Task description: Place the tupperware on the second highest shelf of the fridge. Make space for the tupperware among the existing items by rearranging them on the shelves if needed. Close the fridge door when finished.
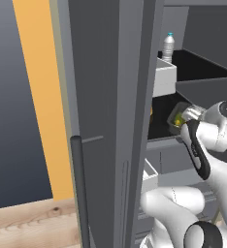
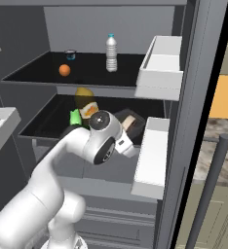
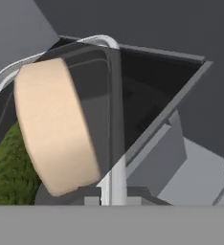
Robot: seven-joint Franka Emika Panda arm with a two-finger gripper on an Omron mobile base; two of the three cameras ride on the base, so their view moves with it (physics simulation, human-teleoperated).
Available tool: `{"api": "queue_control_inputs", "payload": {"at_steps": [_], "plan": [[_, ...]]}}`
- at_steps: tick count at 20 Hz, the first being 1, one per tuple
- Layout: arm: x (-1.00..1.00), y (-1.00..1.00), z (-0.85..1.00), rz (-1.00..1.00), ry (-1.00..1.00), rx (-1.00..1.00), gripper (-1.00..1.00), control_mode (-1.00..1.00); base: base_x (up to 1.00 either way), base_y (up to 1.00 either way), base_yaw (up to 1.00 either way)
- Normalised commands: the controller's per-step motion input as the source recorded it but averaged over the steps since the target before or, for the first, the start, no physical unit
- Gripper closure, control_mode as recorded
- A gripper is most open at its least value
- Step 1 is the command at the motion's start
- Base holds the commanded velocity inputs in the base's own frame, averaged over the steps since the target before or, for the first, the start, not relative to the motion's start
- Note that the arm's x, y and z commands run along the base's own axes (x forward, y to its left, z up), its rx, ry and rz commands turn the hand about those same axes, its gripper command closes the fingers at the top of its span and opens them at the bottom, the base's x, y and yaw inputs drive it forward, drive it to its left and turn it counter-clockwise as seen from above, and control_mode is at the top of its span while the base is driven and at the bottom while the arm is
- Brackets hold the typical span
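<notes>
The tupperware (image 3: 85, 119) is a translucent grey tub with a pale round slice (image 3: 54, 127) and a green piece (image 3: 8, 167) inside. It looms close in the hand view. My gripper (image 3: 113, 194) is shut on the tub's wall. In the right base view the tupperware (image 2: 131, 121) sits just past my wrist, at the front right of the lower black shelf (image 2: 47, 129), the second one down. From the left, the tupperware (image 1: 177, 116) hangs at that shelf's front edge with my gripper (image 1: 186, 116) on it. The fridge door (image 1: 110, 121) stands open.
The upper shelf (image 2: 38, 73) carries a bottle (image 2: 111, 52), an orange (image 2: 64, 70) and a small jar (image 2: 70, 54). On the lower shelf's left are a green item (image 2: 75, 116), an orange piece (image 2: 89, 111) and a yellow one (image 2: 84, 92). Pale door bins (image 2: 160, 63) flank the right.
</notes>
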Motion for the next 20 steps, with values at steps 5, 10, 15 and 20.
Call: {"api": "queue_control_inputs", "payload": {"at_steps": [5,10,15,20], "plan": [[0.69,-0.19,-0.17,-0.09,-0.11,0.0,1.0,-1.0,0.0,0.0,0.0],[0.75,-0.31,-0.06,-0.08,-0.06,0.01,1.0,-1.0,0.0,0.0,0.0],[0.72,-0.19,-0.01,-0.06,-0.04,0.01,-1.0,-1.0,0.0,0.0,0.0],[-0.14,0.0,0.28,0.0,-0.14,0.0,-1.0,-1.0,0.0,0.0,0.0]]}}
